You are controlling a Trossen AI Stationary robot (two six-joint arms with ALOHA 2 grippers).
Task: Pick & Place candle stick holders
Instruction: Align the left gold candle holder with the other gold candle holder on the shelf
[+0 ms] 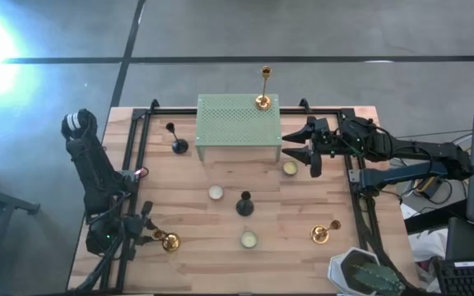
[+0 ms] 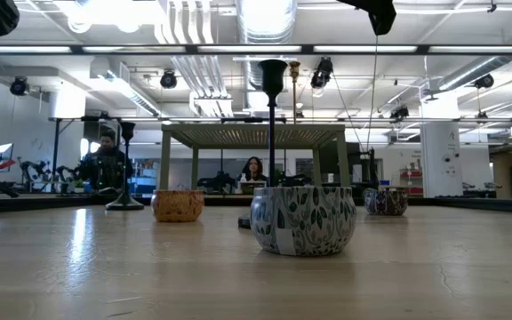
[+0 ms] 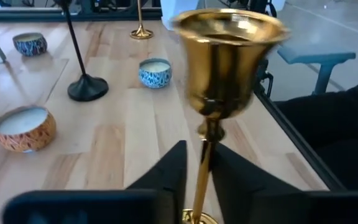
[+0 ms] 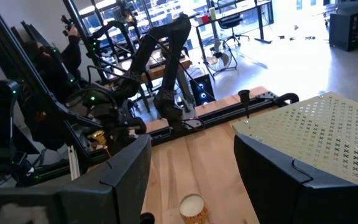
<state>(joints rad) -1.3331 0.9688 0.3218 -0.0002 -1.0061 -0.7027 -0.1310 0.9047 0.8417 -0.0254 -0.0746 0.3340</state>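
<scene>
My left gripper [image 1: 153, 238] sits low at the table's near left corner, shut on a gold candle stick holder [image 3: 227, 59]. Another gold holder [image 1: 262, 89] stands by its base on the green perforated stand [image 1: 239, 123]. A third gold one [image 1: 323, 233] stands upright on the near right of the table. One black holder [image 1: 178, 145] stands at the far left, another [image 1: 244, 203] at the centre. My right gripper [image 1: 307, 150] hangs open above the table beside the stand's right end, with nothing between its fingers [image 4: 126, 177]. My left gripper pinches the gold holder's thin stem [image 3: 204, 165] between its two fingers, below the cup and above the base. The fingers come nearly level from the table's left side and lie across the stem. The holder stands about upright; whether its base [image 3: 197, 218] is on the table I cannot tell.
Three small candle tins [image 1: 216, 192] [image 1: 290, 168] [image 1: 248, 239] sit around the centre black holder. A potted plant [image 1: 365, 275] stands at the near right corner. Black rails [image 1: 135, 156] run along the table's left, far and right sides.
</scene>
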